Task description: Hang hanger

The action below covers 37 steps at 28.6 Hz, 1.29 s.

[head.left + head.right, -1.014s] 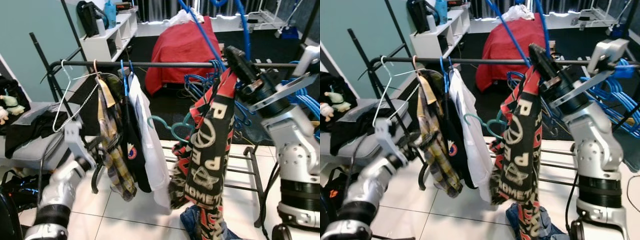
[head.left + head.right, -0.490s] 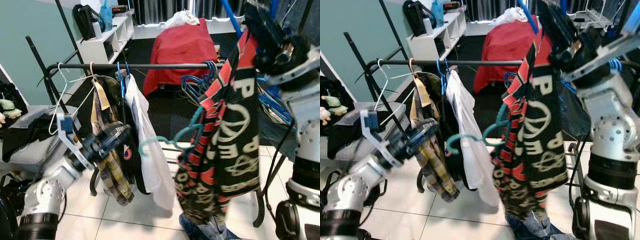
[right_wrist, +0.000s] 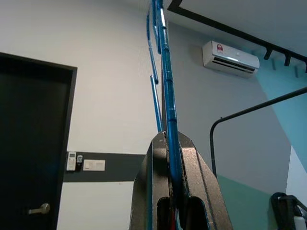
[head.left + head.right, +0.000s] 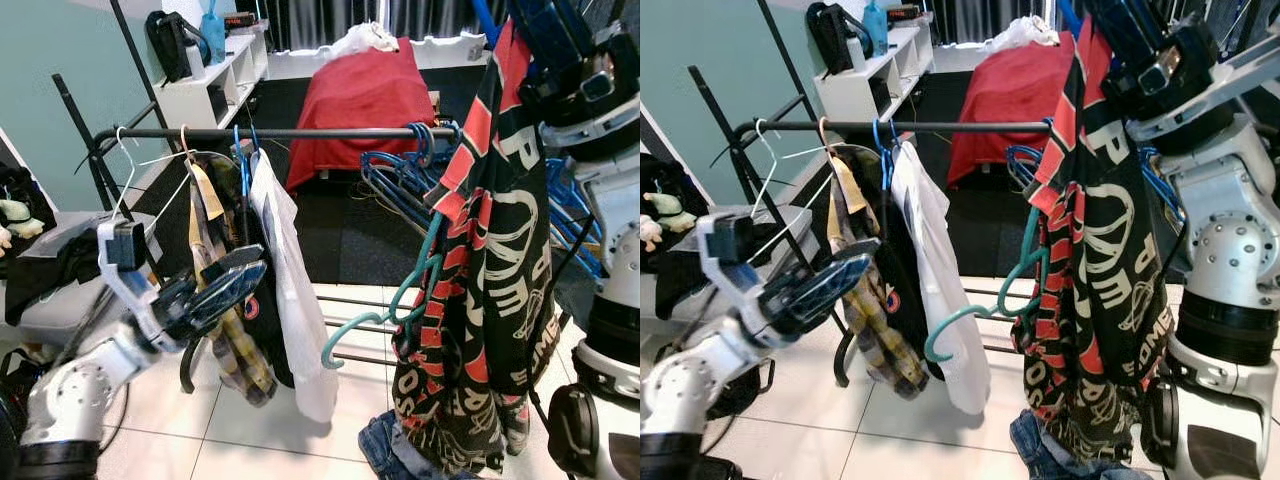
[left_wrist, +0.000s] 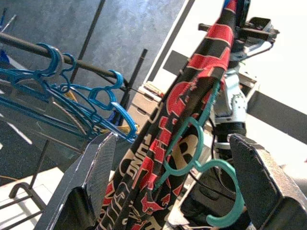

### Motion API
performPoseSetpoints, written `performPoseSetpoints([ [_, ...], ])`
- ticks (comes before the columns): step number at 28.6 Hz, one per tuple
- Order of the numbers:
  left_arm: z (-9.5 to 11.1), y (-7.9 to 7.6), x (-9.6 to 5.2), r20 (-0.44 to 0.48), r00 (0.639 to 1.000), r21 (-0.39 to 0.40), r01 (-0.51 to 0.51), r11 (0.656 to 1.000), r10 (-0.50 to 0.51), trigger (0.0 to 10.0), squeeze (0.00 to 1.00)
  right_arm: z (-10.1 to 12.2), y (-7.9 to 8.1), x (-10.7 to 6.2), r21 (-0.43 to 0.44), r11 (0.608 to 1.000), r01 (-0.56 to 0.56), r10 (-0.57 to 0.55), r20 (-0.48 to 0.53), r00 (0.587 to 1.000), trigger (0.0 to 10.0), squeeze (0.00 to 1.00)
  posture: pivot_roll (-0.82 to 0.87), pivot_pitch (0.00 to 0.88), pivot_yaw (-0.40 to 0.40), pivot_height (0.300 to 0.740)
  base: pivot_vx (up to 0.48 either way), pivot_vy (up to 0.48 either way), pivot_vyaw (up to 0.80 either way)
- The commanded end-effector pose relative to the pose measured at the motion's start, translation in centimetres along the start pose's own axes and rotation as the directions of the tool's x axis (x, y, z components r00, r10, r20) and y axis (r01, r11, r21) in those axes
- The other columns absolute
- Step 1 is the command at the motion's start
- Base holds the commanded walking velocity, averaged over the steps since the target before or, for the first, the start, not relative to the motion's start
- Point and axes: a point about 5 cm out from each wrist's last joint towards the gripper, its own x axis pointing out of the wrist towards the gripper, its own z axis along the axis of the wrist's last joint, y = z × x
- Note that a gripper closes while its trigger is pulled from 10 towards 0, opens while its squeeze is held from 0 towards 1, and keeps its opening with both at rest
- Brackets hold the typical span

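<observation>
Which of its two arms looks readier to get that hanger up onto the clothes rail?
Probably the right. The right gripper is shut on the blue plastic hanger carrying the black-and-red printed garment, raised above the black metal rail. The left gripper is open, low beside the hanging clothes, holding nothing.

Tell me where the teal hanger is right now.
In the left eye view the teal hanger dangles from the black-and-red garment held up by the right gripper, right of the white shirt and ahead of the open left gripper.

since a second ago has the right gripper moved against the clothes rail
Yes. The right gripper, shut on the blue hanger, was level with the clothes rail; it now stands well above it, lifting the red and black garment.
</observation>
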Motion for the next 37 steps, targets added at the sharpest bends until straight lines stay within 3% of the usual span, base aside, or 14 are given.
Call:
performPoseSetpoints([
  [1, 0.0, -0.6, -0.1, -0.067, 0.997, 0.021, 0.040, 0.999, -0.038, 10.0, 0.00, 0.8, 1.0, 0.9, -0.010, 0.998, -0.066, 0.067, 0.038, 0.997, 0.0, 0.00, -0.11, 0.014, 0.070, 0.740, 0.000, 0.000, 0.00],
  [16, -1.4, -2.3, 1.2, -0.246, 0.958, 0.042, 0.159, 0.986, -0.144, 10.0, 0.00, 1.1, 1.2, 1.0, -0.010, 0.997, -0.074, 0.074, 0.042, 0.996, 0.0, 0.00, -0.11, 0.014, 0.073, 0.740, 0.000, 0.000, 0.00],
  [19, -1.4, -2.8, 1.3, -0.259, 0.951, 0.033, 0.181, 0.983, -0.167, 10.0, 0.00, 1.2, 1.2, 1.0, -0.009, 0.997, -0.074, 0.074, 0.043, 0.996, 0.0, 0.00, -0.11, 0.014, 0.073, 0.740, 0.000, 0.000, 0.00],
  [25, -0.2, -2.1, 0.9, -0.219, 0.970, 0.096, 0.128, 0.987, -0.104, 10.0, 0.00, 1.2, 1.2, 0.9, -0.008, 0.997, -0.074, 0.074, 0.041, 0.996, 0.0, 0.00, -0.11, 0.015, 0.072, 0.740, 0.000, 0.000, 0.00],
  [28, 0.1, -2.6, 1.2, -0.225, 0.965, 0.097, 0.162, 0.982, -0.137, 10.0, 0.00, 1.2, 1.2, 0.9, -0.011, 0.997, -0.072, 0.072, 0.037, 0.997, 0.0, 0.00, -0.11, 0.014, 0.072, 0.740, 0.000, 0.000, 0.00],
  [37, -2.1, -3.8, 2.3, -0.346, 0.917, 0.075, 0.239, 0.968, -0.199, 10.0, 0.00, 1.2, 1.2, 1.0, -0.009, 0.997, -0.072, 0.072, 0.039, 0.997, 0.0, 0.00, -0.11, 0.016, 0.073, 0.740, 0.000, 0.000, 0.00],
])
